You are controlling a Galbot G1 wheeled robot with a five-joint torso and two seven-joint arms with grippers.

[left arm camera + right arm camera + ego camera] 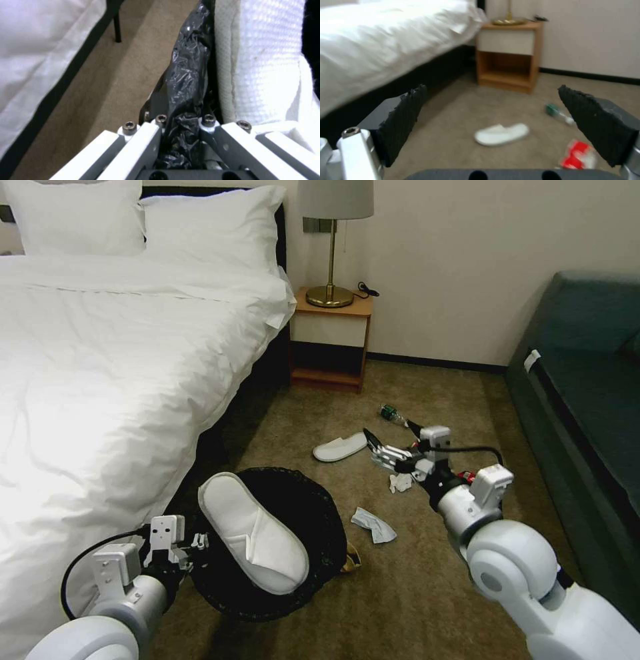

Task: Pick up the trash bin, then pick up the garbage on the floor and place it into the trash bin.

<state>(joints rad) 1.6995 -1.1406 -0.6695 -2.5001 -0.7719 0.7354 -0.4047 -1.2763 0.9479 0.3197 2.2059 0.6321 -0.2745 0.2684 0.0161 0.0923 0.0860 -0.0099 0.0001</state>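
The trash bin (280,580) is hanging off the floor beside the bed (100,380), carried by the left gripper (197,543), whose jaws are clamping the bag-lined rim (185,82). One white slipper (253,537) is lying across the bin's mouth, resting on the rim rather than dropped inside.

The right gripper (377,447) is hovering above the carpet (413,580) with its pads (403,117) spread wide and holding nothing. It is pointing toward the second slipper (340,447), which is lying flat on the floor near the nightstand (330,340). A green bottle (392,413), a white tissue (400,482), a crumpled grey-white scrap (373,525) and a red wrapper (578,155) are also lying scattered nearby.

Risks noted:
- The slipper perched on the bin is looking unsecured; a tilt or jolt of the left arm would likely be sending it back to the floor.
- It is also blocking much of the opening, so further litter may be bouncing off.
- The grip is bearing partly on slick plastic liner, so slippage is possible.
- The floor slipper is lying flat, so the pads may be scraping carpet instead of catching it.
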